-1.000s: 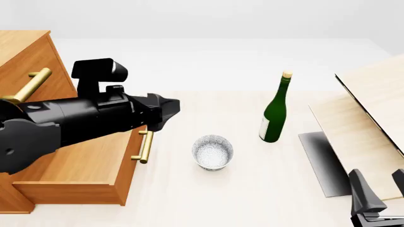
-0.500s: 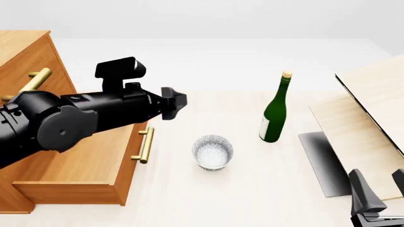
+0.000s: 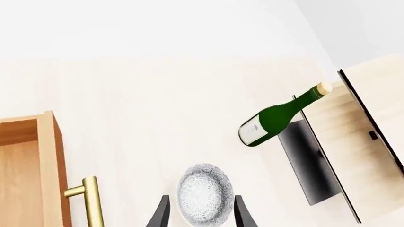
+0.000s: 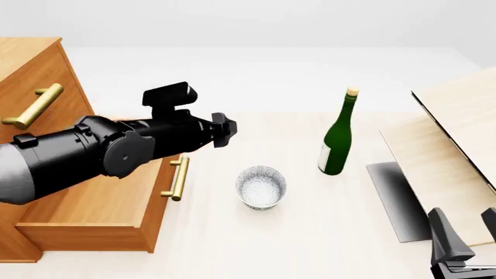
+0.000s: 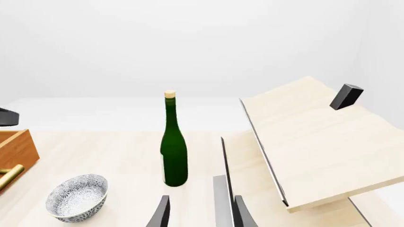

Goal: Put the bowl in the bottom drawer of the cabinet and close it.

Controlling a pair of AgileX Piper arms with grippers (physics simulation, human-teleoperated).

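The speckled white-grey bowl [image 4: 261,186] stands upright on the table, just right of the cabinet [image 4: 31,64]. The bottom drawer [image 4: 101,203] is pulled out, its inside bare, its short brass handle [image 4: 178,179] facing the bowl. My left gripper [image 4: 223,129] hovers above the table between drawer front and bowl, left of and behind the bowl. In the left wrist view the bowl [image 3: 203,193] shows between the spread fingertips [image 3: 160,215], the gripper [image 3: 200,218] open and holding nothing. My right gripper [image 4: 467,232] is open low at the front right, far from the bowl [image 5: 77,197].
A green bottle [image 4: 337,136] with a cork stands upright right of and behind the bowl. A pale wood box [image 4: 457,133] with a dark edge leans at the far right over a grey patch [image 4: 395,197]. An upper drawer's long brass handle [image 4: 32,106] juts out.
My left arm has swung right and forward, off the open drawer and toward the bowl, turning its wrist. The bowl, bottle and right arm have not moved.
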